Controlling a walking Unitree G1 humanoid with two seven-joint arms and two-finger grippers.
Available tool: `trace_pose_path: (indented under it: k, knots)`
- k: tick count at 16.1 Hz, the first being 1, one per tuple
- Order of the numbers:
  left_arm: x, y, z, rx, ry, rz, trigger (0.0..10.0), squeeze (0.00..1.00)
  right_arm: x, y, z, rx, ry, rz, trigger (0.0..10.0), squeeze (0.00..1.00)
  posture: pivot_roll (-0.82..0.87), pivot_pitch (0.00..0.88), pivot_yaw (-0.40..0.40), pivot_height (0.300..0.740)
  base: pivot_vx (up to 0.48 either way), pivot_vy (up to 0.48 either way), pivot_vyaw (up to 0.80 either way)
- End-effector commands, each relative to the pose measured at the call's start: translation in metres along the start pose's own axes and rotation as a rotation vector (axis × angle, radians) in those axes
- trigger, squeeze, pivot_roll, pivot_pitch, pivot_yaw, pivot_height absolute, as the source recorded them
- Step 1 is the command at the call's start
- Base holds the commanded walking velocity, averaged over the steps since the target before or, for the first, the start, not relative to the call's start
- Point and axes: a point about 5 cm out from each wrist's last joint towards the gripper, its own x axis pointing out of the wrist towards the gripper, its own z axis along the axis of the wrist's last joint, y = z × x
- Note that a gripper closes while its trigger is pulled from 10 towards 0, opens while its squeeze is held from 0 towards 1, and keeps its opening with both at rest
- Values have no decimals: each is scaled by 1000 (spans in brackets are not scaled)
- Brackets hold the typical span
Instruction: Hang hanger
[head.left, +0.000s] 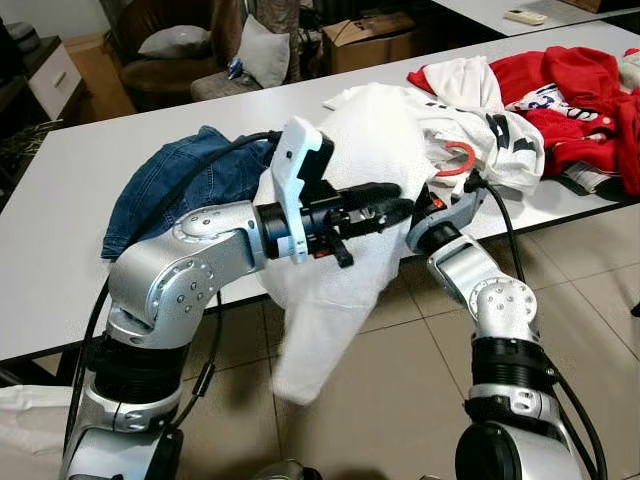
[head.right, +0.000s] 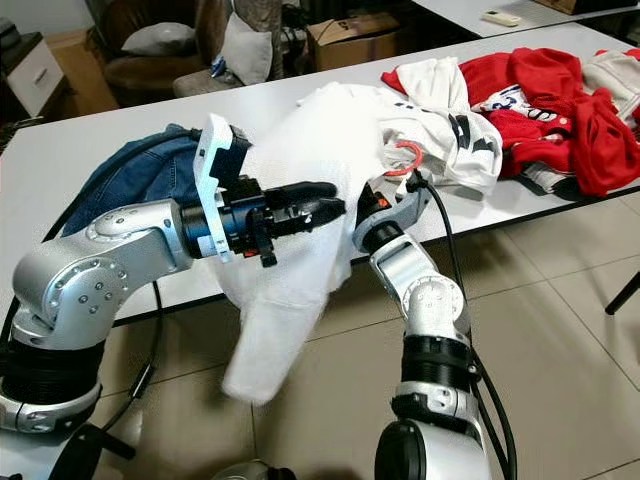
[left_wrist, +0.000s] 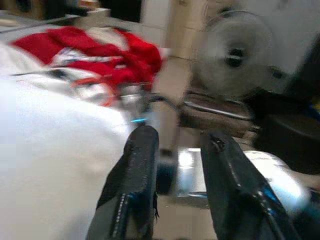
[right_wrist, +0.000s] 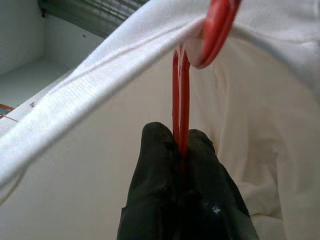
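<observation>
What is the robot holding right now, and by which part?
The right gripper pinches the red hanger by its thin wire neck, under the hook, inside the white shirt. The left gripper holds nothing.

This is looking like a living room in a home that is serving as a laundry place. A long white table (head.left: 90, 200) is standing on a tiled floor (head.left: 420, 390), and clothes are lying on it. Behind the table, a brown armchair (head.left: 165, 60) is holding cushions (head.left: 262, 48), and a cardboard box (head.left: 365, 40) is sitting beside that armchair. A fan (left_wrist: 235, 55) is standing near the table's end.
</observation>
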Motion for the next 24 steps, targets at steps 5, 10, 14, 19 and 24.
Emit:
trace_pose_path:
  k: [5, 10, 14, 19, 24]
  knots:
    - [-44, 67, -12, 119, -86, 543, 10000, 906, -26, 16, -1, -65, 34, 185, 10000, 0, -73, 0, 102, 740, 0, 0, 0]
    - [-36, 62, -56, 76, -46, 547, 10000, 0, -51, 23, -13, -111, 107, 272, 10000, 0, -95, 0, 117, 740, 0, 0, 556]
    - [-67, 57, -80, 16, -66, 651, 10000, 0, -78, 28, -11, -165, 152, 325, 10000, 0, -97, 0, 104, 740, 0, 0, 763]
    - [-93, 41, -94, 34, -50, 705, 10000, 0, -101, 27, -14, -259, 252, 329, 10000, 0, -87, 0, 78, 740, 0, 0, 760]
    - [-93, 28, -105, 54, -1, 708, 10000, 0, -110, 25, -17, -287, 300, 328, 10000, 0, -81, 0, 71, 740, 0, 0, 761]
